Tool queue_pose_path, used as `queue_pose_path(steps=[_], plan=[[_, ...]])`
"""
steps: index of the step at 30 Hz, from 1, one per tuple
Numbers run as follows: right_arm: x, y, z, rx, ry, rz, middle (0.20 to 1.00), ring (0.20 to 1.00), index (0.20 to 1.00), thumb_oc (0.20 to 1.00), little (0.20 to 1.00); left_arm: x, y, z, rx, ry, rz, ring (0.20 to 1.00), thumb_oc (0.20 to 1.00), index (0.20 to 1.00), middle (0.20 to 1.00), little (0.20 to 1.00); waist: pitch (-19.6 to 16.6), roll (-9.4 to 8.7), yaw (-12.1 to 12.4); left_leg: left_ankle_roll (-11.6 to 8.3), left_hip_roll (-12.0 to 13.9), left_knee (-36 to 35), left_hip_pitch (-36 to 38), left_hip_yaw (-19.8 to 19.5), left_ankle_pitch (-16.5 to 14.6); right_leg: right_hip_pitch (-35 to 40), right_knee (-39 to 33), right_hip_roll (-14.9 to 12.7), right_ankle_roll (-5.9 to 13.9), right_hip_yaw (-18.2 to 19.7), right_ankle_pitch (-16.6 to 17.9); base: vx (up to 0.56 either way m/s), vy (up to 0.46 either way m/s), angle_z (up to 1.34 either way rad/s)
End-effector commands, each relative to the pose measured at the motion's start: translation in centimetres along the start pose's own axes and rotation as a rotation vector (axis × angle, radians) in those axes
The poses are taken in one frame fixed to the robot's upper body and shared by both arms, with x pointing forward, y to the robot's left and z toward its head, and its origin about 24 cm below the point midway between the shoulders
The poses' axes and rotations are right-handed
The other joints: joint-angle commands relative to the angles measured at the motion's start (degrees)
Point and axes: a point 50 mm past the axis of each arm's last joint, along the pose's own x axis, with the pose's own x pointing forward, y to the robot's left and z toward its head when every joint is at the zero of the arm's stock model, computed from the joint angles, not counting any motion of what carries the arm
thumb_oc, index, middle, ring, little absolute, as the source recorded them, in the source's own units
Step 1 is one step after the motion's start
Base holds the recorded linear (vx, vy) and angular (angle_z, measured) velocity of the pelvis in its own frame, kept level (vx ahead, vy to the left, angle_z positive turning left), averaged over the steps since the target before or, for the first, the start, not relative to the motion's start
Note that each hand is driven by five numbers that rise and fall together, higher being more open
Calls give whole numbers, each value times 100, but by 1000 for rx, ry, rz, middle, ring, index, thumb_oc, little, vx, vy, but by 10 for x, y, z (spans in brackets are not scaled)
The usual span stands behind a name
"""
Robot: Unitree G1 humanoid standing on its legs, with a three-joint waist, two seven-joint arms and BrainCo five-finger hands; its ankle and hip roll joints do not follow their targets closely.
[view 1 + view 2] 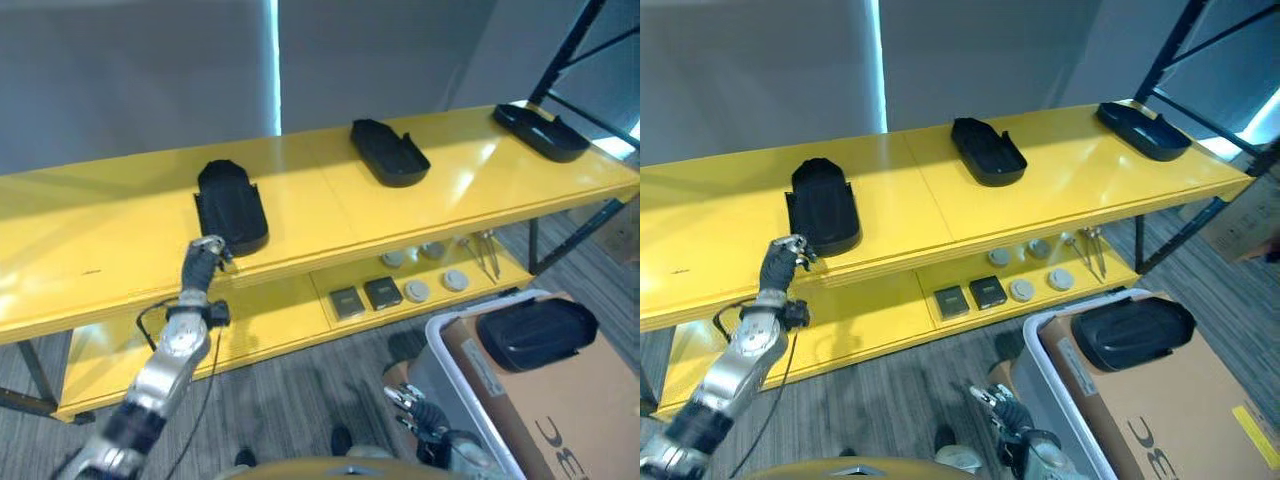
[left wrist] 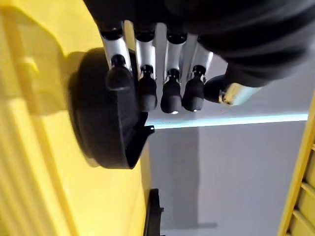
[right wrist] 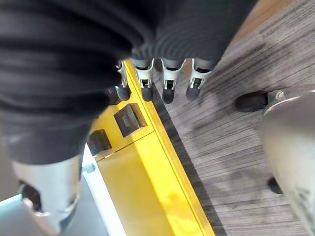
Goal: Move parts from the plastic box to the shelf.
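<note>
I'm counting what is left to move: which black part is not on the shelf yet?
The black part lying on the cardboard in the plastic box; the other three black parts sit spaced along the yellow shelf top.

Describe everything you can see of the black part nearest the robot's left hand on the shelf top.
The black part is a dark, matte, plastic-looking shell, elongated, rounded at one end and squarer at the other, with a raised rim round a hollow middle. It lies flat, hollow side up, on the yellow shelf top, near its front edge, the leftmost of three such parts. The left hand is just in front of it, fingers closing; whether they touch it cannot be told.
</note>
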Motion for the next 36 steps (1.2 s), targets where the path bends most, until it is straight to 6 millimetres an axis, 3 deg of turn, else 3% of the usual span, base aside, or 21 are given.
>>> queue_pose_path(steps=[1, 10, 17, 27, 31, 36], plan=[[1, 4, 10, -16, -44, 42, 1000, 1000, 1000, 1000, 1000, 16, -5, 19, 21, -119, 82, 200, 200, 200, 200, 200, -46, -65, -44, 60, 144, 97, 77, 99, -93, 51, 150, 87, 210, 91, -103, 27, -3, -12], [1, 4, 5, -50, -20, 72, 1000, 1000, 1000, 1000, 1000, 29, -12, 8, 36, -61, 88, 200, 200, 200, 200, 200, -46, -96, -243, 54, 201, 113, 123, 243, -114, 14, 184, 120, 227, 237, -116, 6, -4, -9], [-1, 5, 6, -42, -28, 72, 1000, 1000, 1000, 1000, 1000, 14, -28, 11, -15, -108, 26, 200, 200, 200, 200, 200, 2, -124, -210, 63, 203, 155, 130, 225, -142, 49, 173, 127, 209, 260, -124, 1, -2, -1], [-7, -2, 7, 1, -54, 33, 1000, 1000, 1000, 1000, 1000, -15, -23, 71, -146, -358, -84, 200, 200, 200, 200, 200, 66, -98, 15, 62, 160, 134, 124, 67, -133, 149, 76, 92, 223, 130, -99, 5, 5, 2], [-8, -1, 8, -3, -54, 33, 1000, 1000, 1000, 1000, 1000, -15, -22, 62, -133, -281, -82, 200, 200, 200, 200, 200, 53, -83, 33, 54, 145, 119, 126, 41, -125, 167, 58, 85, 235, 99, -99, 13, 15, 12], [-9, 0, 6, -3, -50, 29, 1000, 1000, 1000, 1000, 1000, -14, -18, 35, -71, -175, -68, 200, 200, 200, 200, 200, 49, -91, 40, 58, 148, 135, 123, 50, -132, 169, 70, 82, 234, 97, -116, 4, 2, 1]])
